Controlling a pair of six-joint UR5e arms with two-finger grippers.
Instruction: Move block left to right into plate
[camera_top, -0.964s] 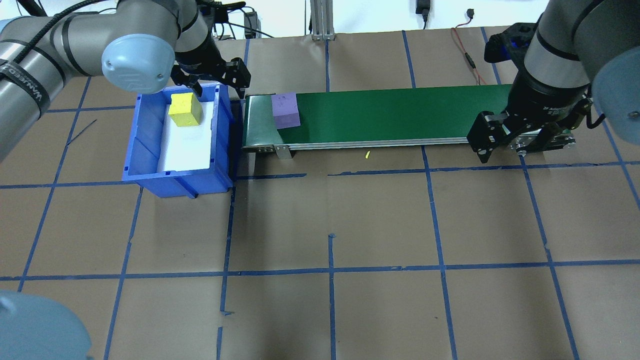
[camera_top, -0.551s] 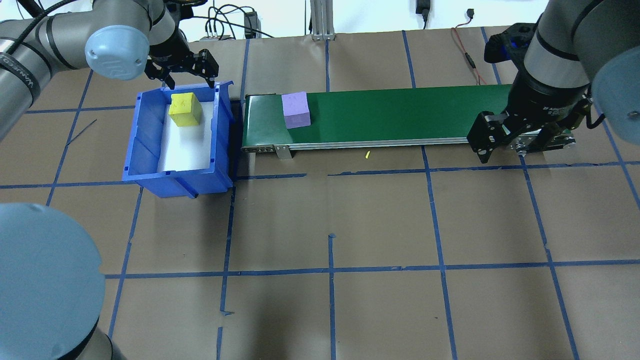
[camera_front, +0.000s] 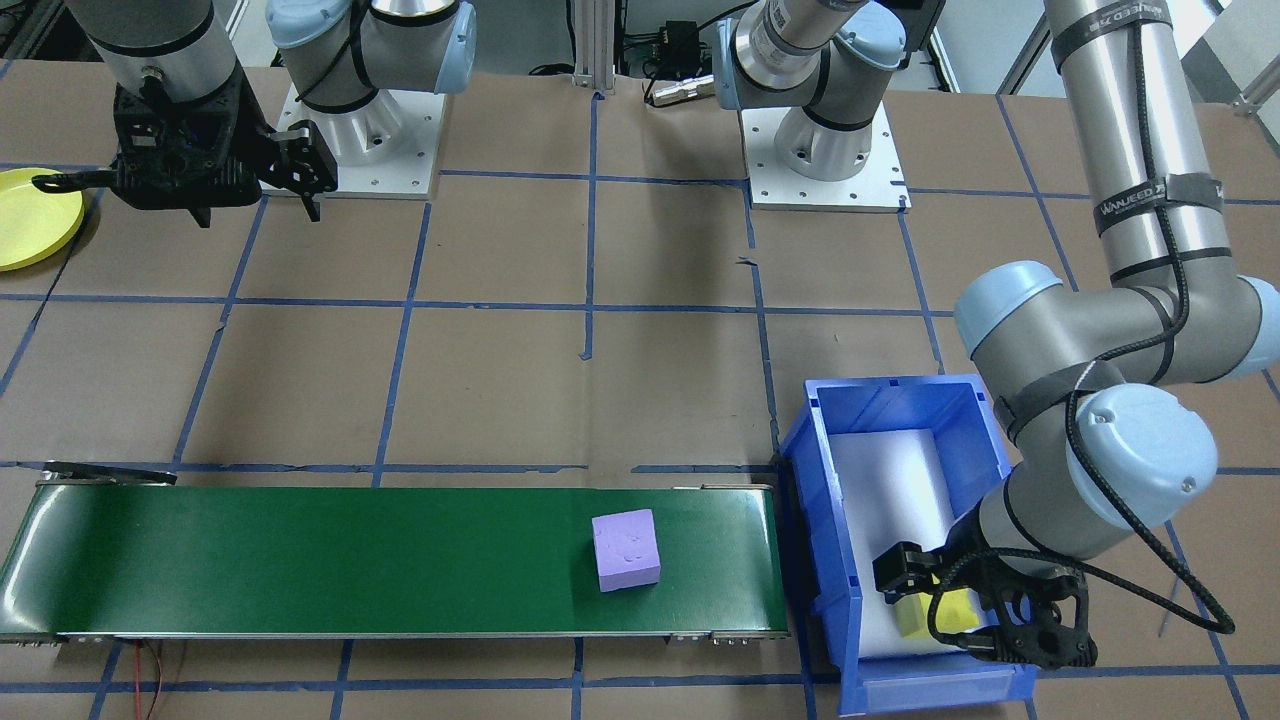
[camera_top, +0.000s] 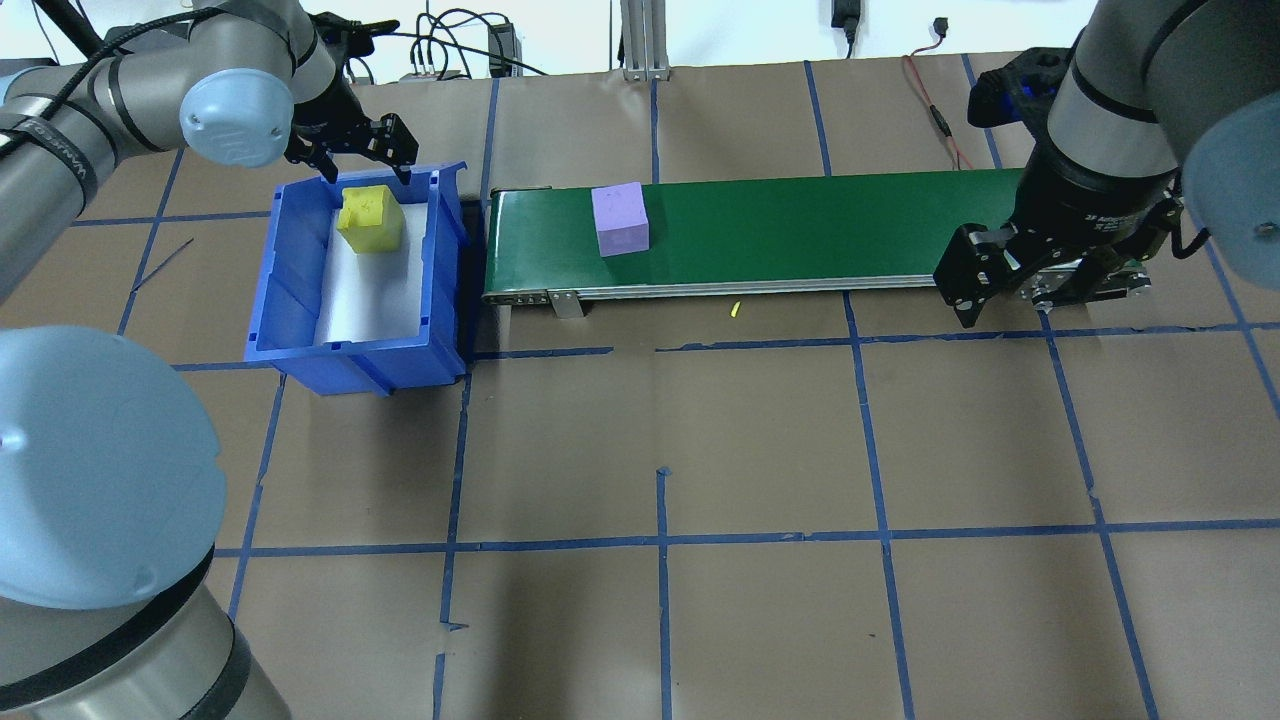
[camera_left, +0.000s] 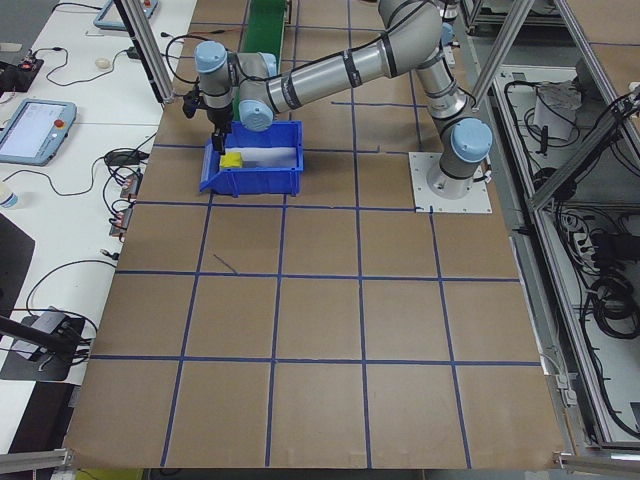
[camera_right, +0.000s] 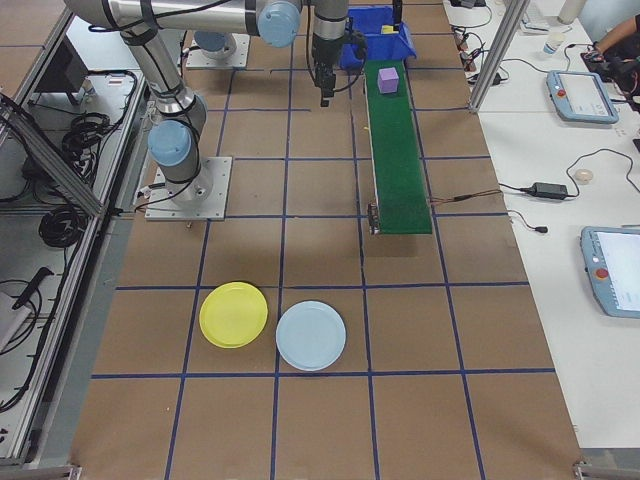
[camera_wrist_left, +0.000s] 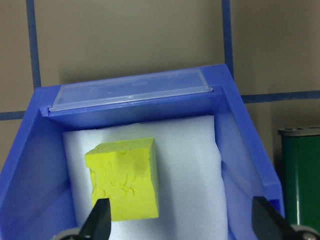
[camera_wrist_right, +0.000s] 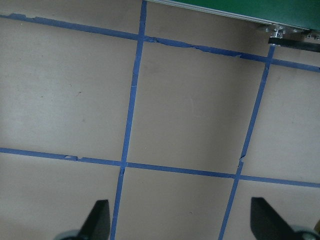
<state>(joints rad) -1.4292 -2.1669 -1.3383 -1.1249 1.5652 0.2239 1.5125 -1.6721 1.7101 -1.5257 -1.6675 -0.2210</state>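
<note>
Left gripper (camera_top: 358, 158): jaws apart and empty, poised above the far end of the blue bin (camera_top: 290, 290), with the fingertips (camera_wrist_left: 100, 216) framing the yellow block (camera_wrist_left: 125, 179) in the wrist view without touching it. That block sits on white foam padding (camera_wrist_left: 192, 165) inside the bin, near the bin's far wall, one corner turned slightly off square; it is near-cubic, so no long axis can be stated. Right gripper (camera_top: 1010, 290): jaws apart, holding nothing, hanging over the bare brown counter (camera_top: 760, 440) just at the right-hand end of the green conveyor belt (camera_top: 800, 230); its wrist view shows only counter paper, blue tape lines and a sliver of the belt frame. A purple block (camera_top: 620, 219) rests flat on the belt toward the bin end, edges roughly square to the belt — well apart from the right gripper. The yellow plate (camera_right: 233, 314) lies on the counter beyond the belt's right-hand end, beside a pale blue plate (camera_right: 310, 335); it is cut off at the edge of the front-facing view and falls outside the overhead view. Part of the yellow block is hidden behind the left gripper in the front-facing view.
</note>
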